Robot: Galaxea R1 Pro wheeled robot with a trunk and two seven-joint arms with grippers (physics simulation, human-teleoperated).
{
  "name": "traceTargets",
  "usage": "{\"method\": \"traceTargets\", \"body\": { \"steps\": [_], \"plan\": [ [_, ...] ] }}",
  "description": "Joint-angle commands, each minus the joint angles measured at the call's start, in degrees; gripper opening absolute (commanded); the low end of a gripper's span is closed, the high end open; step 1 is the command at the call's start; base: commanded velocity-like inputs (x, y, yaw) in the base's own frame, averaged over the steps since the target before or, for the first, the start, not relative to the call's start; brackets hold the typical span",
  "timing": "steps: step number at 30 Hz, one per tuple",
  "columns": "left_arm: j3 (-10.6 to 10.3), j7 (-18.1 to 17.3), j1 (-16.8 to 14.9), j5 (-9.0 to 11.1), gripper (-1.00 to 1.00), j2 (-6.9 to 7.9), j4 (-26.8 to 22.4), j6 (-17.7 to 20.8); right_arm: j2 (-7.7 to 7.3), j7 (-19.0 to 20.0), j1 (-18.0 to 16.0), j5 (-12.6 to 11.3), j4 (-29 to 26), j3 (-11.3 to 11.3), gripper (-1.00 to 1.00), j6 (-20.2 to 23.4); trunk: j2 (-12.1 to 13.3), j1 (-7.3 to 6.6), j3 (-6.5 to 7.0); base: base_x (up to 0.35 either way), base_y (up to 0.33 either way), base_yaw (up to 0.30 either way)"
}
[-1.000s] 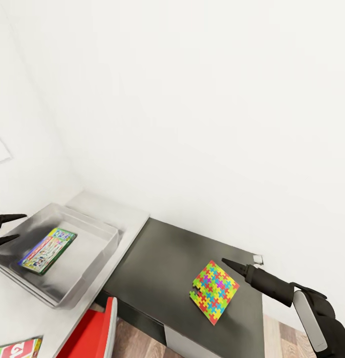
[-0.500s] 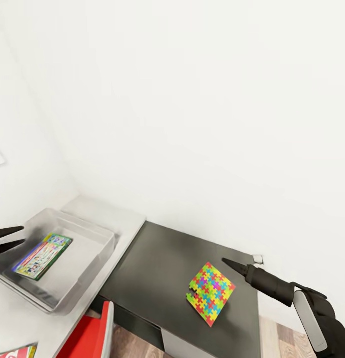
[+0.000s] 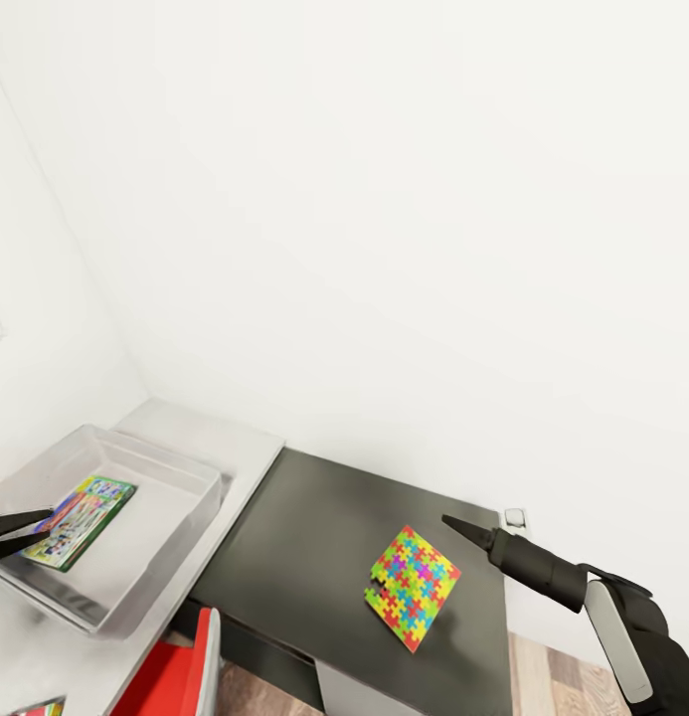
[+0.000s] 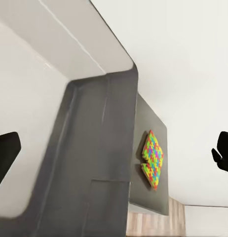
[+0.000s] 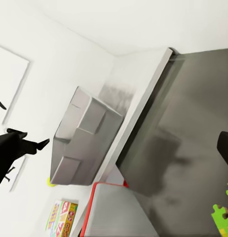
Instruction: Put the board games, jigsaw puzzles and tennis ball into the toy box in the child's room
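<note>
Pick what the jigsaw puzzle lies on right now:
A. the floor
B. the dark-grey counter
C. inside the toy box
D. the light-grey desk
B: the jigsaw puzzle lies flat on the dark-grey counter, apart from the toy box, which holds a board game.

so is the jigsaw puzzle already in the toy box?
No, the jigsaw puzzle lies on the dark counter, apart from the toy box.

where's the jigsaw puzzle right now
In the head view, the jigsaw puzzle lies flat on the dark-grey counter, toward its right end, just left of the right end effector and well right of the toy box.
</note>
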Motion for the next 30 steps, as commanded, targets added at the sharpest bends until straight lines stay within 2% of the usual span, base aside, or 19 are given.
{"method": "traceTargets", "body": {
  "steps": [1, 12, 30],
  "plan": [
    [0.07, -0.26, 0.11, -0.1, 1.0, -0.02, 0.01, 0.48, 0.01, 0.06, -0.05, -0.09, -0.02, -0.01, 1.0, 0.3, -0.11, 0.02, -0.02, -0.112, 0.0, -0.065],
    [0.37, -0.26, 0.65, 0.02, 1.0, -0.15, -0.24, 0.03, 0.5, 0.07, -0.05, 0.46, 0.1, 0.35, 1.0, -2.08, -0.11, 0.02, 0.97, -0.063, 0.0, -0.017],
    [0.39, -0.26, 0.69, -0.01, 1.0, -0.17, -0.25, 0.37, 0.56, 0.01, -0.05, 0.49, 0.03, 0.41, 1.0, -2.33, -0.11, 0.02, 2.33, -0.002, 0.0, 0.0]
  ]
}}
